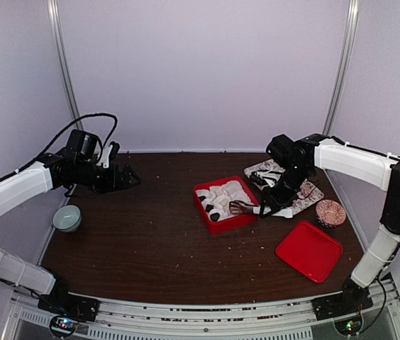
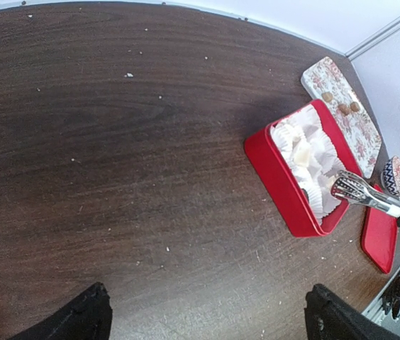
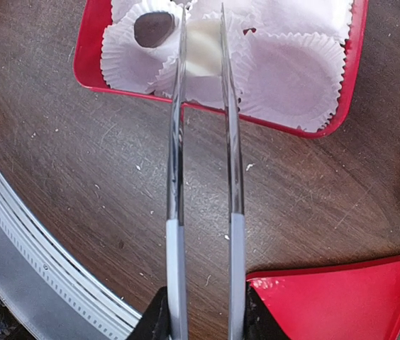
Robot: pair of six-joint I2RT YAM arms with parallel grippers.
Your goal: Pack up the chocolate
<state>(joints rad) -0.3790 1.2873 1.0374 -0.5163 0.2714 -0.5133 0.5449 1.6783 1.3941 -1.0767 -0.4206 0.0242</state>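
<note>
Here the right gripper (image 3: 203, 320) was clamped on the tongs (image 3: 174, 177), their tips over the red box (image 3: 85, 62) of white paper cups (image 3: 285, 64), where a few dark chocolates (image 3: 152, 28) sat in the cups; the left gripper (image 2: 207, 319) hung open above the table (image 2: 115, 142).

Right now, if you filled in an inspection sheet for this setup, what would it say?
Surface: dark wood table, scattered pale crumbs.
Job's things: dark chocolates in paper cups inside the red box; tan pieces on the patterned tray; red lid lying apart.
Clutter: pale bowl at left, round patterned bowl at right.
Grippers: left gripper open, empty, above the table; right gripper shut on tongs, tips over the box.
Cables: black cable looping above the left arm.
Surroundings: plain pale walls, metal uprights.
</note>
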